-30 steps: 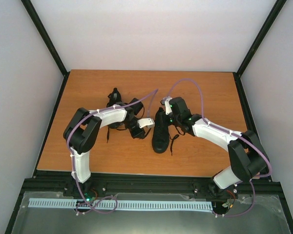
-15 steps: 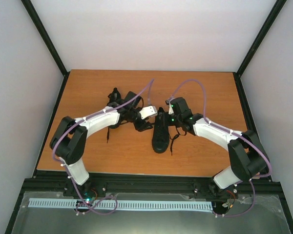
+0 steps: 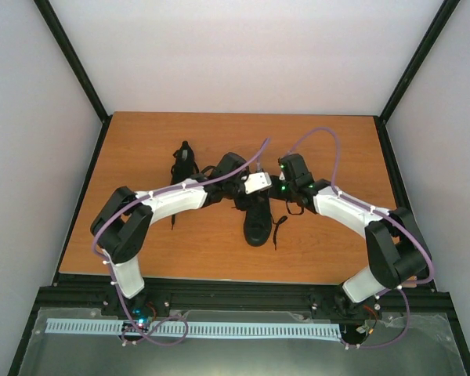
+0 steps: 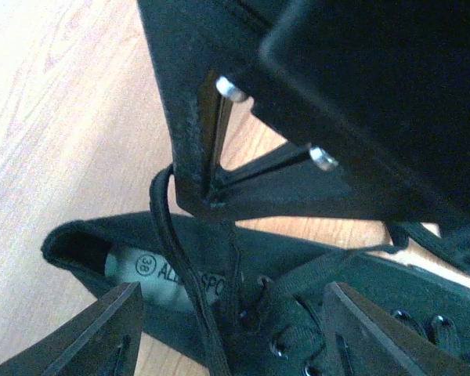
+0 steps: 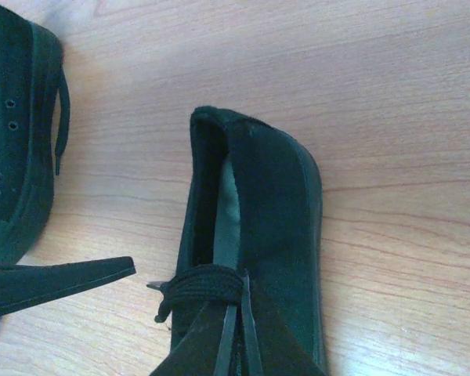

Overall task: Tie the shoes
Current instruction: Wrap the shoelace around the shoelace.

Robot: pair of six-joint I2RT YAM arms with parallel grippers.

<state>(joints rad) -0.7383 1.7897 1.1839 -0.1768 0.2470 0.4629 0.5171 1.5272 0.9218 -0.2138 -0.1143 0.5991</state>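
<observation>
the near shoe [image 3: 256, 227] is set at the middle of the table [image 3: 329, 243], with the second shoe [image 3: 185, 160] well apart to its left. a lace [image 5: 207, 283] is clenched in the right gripper [image 5: 231, 317] above the heel, and the left gripper [image 4: 231, 321] is spread around the hanging lace, grasping nothing. if the left jaws are closed off-line, the thin lace may be missed or tugged from the right grip.

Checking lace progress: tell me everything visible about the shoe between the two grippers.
The shoe is an all-black low-top sneaker, canvas by its look, sole-down on the wooden table, toe toward the arm bases. Its grey insole carries a printed size mark. Its laces are untied: one end trails on the table beside it, a bunch is pinched in the shut right gripper over the heel opening. The open left gripper hovers above the eyelets.
</observation>
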